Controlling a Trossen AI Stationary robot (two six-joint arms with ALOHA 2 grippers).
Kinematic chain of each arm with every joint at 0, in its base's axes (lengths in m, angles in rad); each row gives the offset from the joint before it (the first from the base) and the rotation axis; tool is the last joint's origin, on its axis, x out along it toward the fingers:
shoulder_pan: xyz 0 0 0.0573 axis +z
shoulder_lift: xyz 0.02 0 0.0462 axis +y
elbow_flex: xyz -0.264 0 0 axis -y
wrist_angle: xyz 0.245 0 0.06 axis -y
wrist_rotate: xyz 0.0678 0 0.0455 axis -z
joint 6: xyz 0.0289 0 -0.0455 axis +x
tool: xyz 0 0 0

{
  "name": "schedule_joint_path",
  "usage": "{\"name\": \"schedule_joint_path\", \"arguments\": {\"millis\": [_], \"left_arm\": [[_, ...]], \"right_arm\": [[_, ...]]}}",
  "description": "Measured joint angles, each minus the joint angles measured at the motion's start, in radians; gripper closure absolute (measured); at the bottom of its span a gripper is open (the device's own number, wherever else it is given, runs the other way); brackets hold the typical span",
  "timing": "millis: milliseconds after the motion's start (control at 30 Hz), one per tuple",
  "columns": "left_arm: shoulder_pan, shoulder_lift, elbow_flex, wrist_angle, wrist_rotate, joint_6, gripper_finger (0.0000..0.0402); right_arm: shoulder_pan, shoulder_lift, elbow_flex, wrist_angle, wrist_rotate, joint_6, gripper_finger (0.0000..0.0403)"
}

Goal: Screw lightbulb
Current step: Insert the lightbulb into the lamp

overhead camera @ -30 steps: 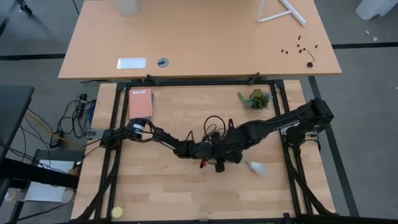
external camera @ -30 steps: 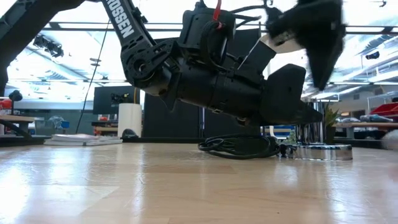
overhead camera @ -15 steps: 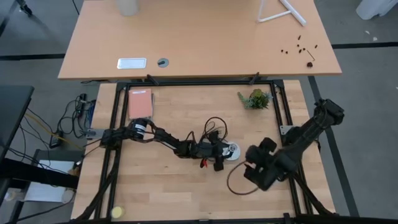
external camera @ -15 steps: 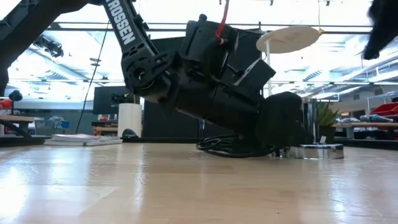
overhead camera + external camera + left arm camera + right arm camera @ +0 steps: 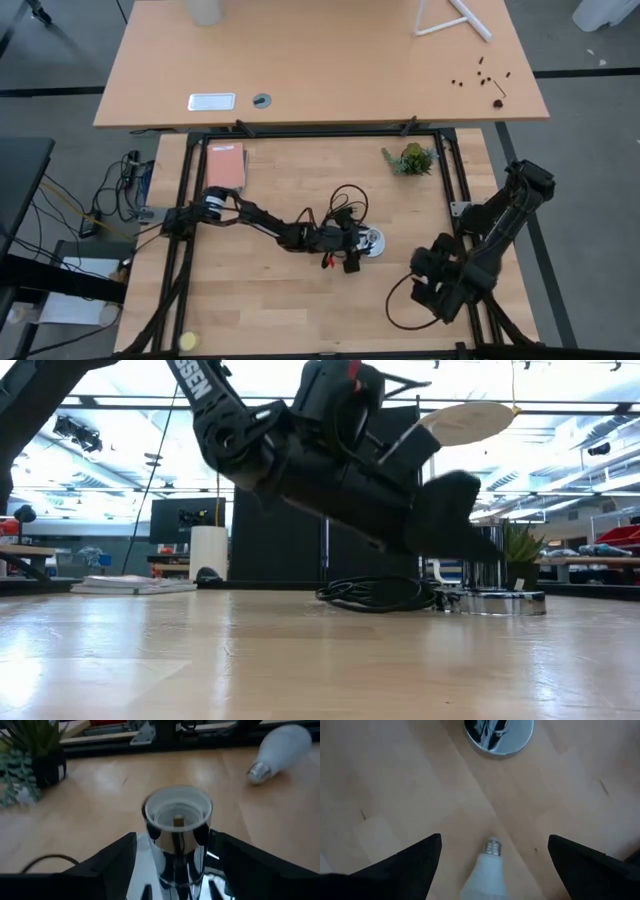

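Observation:
The lightbulb lies on its side on the table, its screw base pointing toward the silvery socket disc. My right gripper hangs open above it, one finger on each side, pointing steeply down. In the high view the right arm hides the bulb. My left gripper lies low and nearly level at the socket, open, with its fingers either side of the chrome neck. The socket stands upright on its disc, and the bulb lies beyond it.
A black cord loops from the socket toward the table's far side. A small potted plant stands far right and a pink book far left. A yellow ball sits at the near left corner.
My right gripper has swung away from the socket toward the table's near right and now hangs over the bulb, still open. My left gripper has risen a little and tipped downward at the socket, which stays standing where it was.

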Motion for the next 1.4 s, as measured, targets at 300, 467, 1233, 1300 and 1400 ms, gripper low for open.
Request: {"name": "schedule_joint_path", "arguments": {"millis": [300, 467, 1233, 1300, 1400], "left_arm": [[-0.021, -0.065, 0.002, -0.164, 0.004, -0.021, 0.0124], [-0.052, -0.13, 0.002, -0.355, 0.003, -0.064, 0.0124], [-0.228, -0.368, 0.004, -0.392, -0.151, -0.214, 0.0124], [-0.24, -0.368, 0.004, -0.366, -0.151, -0.248, 0.0124], [-0.255, -0.368, 0.004, -0.352, -0.151, -0.276, 0.0124]], "right_arm": [[0.057, 0.0, 0.0, -0.051, 0.117, 0.038, 0.0028], [0.056, 0.0, 0.0, -0.068, 0.255, 0.09, 0.0028], [0.293, 0.126, -0.07, -0.152, 0.346, 0.592, 0.003], [0.308, 0.134, -0.07, -0.147, 0.34, 0.622, 0.003], [0.324, 0.161, -0.069, -0.119, 0.349, 0.648, 0.003]]}}
